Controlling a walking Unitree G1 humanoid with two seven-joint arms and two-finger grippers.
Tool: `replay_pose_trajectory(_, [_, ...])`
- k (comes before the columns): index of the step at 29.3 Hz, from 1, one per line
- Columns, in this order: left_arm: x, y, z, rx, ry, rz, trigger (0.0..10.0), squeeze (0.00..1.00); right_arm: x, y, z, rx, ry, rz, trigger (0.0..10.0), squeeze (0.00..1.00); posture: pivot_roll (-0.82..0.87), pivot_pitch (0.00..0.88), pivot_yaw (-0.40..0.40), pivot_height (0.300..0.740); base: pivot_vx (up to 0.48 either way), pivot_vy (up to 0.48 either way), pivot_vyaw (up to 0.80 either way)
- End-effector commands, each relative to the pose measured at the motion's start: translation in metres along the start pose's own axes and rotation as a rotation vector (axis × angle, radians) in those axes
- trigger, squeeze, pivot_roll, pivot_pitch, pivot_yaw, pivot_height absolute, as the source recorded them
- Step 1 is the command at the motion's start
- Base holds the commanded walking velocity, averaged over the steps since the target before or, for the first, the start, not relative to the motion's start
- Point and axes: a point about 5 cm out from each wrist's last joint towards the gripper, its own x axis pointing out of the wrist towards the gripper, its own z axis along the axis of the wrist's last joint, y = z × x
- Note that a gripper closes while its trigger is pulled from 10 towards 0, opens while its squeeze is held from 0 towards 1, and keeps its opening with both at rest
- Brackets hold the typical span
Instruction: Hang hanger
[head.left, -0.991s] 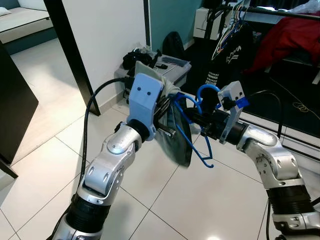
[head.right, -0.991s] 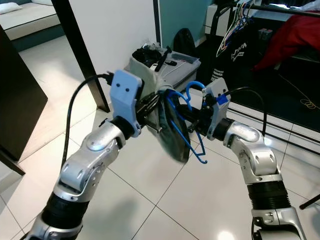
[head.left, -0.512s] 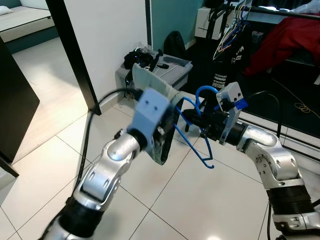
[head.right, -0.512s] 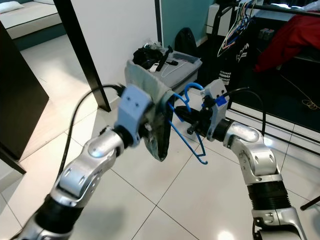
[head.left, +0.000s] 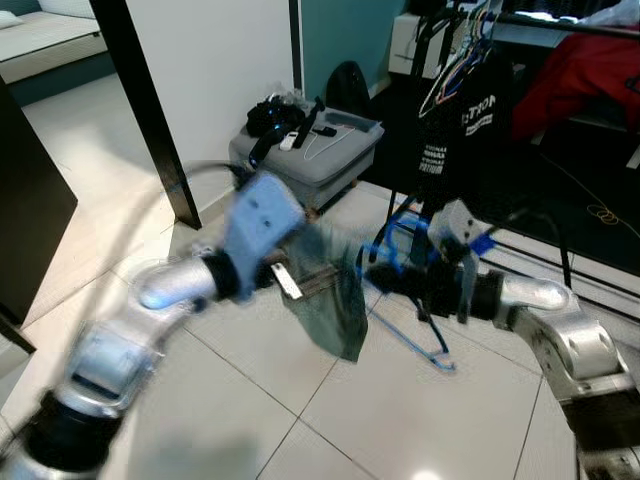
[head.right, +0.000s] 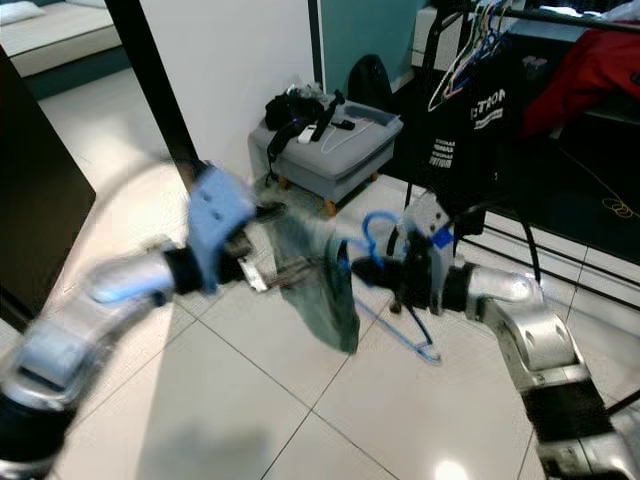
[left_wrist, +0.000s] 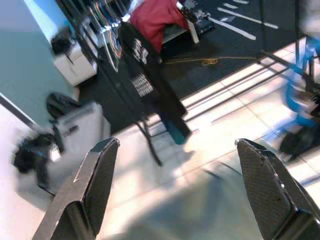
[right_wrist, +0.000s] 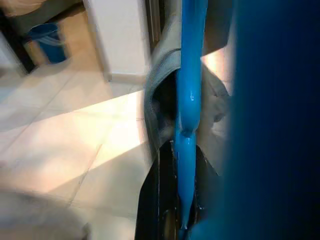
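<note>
hanger (head.right: 385, 300), blue plastic, thin rounded rod with a curled hook, sits mid-frame above the tiled floor (head.right: 250, 400). right gripper (right_wrist: 179, 200) is clamped on the rod; the right wrist view shows glossy blue bar pinched between the black fingers. likely held this way so the hook end stays free for the rail. grey-green garment (head.right: 315, 290), limp thin fabric, drapes over the hanger's near end at 9 o'clock of the right gripper. left gripper (left_wrist: 175, 185) has its fingers spread wide with the cloth beneath them, gripping nothing; heavy blur on that arm. clothes rack (head.left: 470, 60) with black printed shirts at 1 o'clock, well apart; grey storage box (head.left: 310, 150) at 12 o'clock. hanging not yet done.
</note>
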Motion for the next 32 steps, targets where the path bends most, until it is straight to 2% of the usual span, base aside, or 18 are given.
replay_pose_trajectory(1, [-0.003,0.010,0.005,0.052,0.004,-0.035,10.0,1.00,0.007,0.013,0.003,-0.028,-0.008,0.117,10.0,0.00,-0.05,0.091,0.049,0.740,0.000,0.000,0.00])
replay_pose_trajectory(2, [-0.002,0.014,0.011,0.078,0.006,-0.093,10.0,1.00,0.012,0.017,0.002,-0.032,0.000,0.165,10.0,0.00,-0.04,0.083,0.050,0.740,0.000,0.000,0.00])
replay_pose_trajectory(3, [-0.002,0.014,0.011,0.078,0.006,-0.093,10.0,1.00,0.012,0.017,0.002,-0.032,0.000,0.165,10.0,0.00,-0.04,0.083,0.050,0.740,0.000,0.000,0.00])
replay_pose_trajectory(4, [0.000,0.011,0.016,0.090,0.005,-0.186,10.0,0.31,0.016,0.022,0.001,-0.038,0.007,0.210,10.0,0.00,-0.04,0.081,0.054,0.740,0.000,0.000,0.00])
replay_pose_trajectory(5, [0.000,0.007,0.020,0.099,0.004,-0.269,10.0,0.00,0.019,0.025,0.001,-0.045,0.012,0.244,10.0,0.00,-0.04,0.080,0.055,0.740,0.000,0.000,0.00])
replay_pose_trajectory(6, [0.000,0.007,0.020,0.099,0.004,-0.269,10.0,0.00,0.019,0.025,0.001,-0.045,0.012,0.244,10.0,0.00,-0.04,0.080,0.055,0.740,0.000,0.000,0.00])
replay_pose_trajectory(8, [-0.005,-0.004,0.018,0.110,0.050,-0.481,10.0,0.00,0.024,0.028,0.001,-0.060,0.021,0.284,10.0,0.00,-0.04,0.072,0.061,0.740,0.000,0.000,0.00])
replay_pose_trajectory(9, [-0.008,-0.008,0.016,0.118,0.074,-0.553,10.0,0.00,0.025,0.028,0.001,-0.067,0.026,0.290,10.0,0.00,-0.04,0.070,0.066,0.740,0.000,0.000,0.00])
replay_pose_trajectory(12, [-0.011,-0.010,0.013,0.115,0.108,-0.607,10.0,0.00,0.026,0.028,0.001,-0.074,0.030,0.297,10.0,0.00,-0.03,0.069,0.068,0.740,0.000,0.000,0.00])
replay_pose_trajectory(14, [-0.018,-0.014,0.002,0.114,0.194,-0.707,10.0,0.00,0.025,0.028,0.002,-0.082,0.032,0.307,10.0,0.00,-0.04,0.062,0.080,0.740,0.000,0.000,0.00])
replay_pose_trajectory(18, [-0.022,-0.015,-0.004,0.111,0.230,-0.754,10.0,0.00,0.025,0.029,0.003,-0.085,0.031,0.313,10.0,0.00,-0.05,0.060,0.083,0.740,0.000,0.000,0.00])
replay_pose_trajectory(27, [-0.014,-0.012,-0.023,0.120,0.308,-0.695,10.0,0.00,0.022,0.034,0.006,-0.096,0.026,0.342,10.0,0.00,-0.06,0.057,0.087,0.740,0.000,0.000,0.00])
replay_pose_trajectory(32, [-0.012,-0.019,-0.032,0.102,0.345,-0.698,10.0,0.00,0.023,0.036,0.007,-0.100,0.023,0.352,10.0,0.00,-0.06,0.054,0.086,0.740,0.000,0.000,0.00])
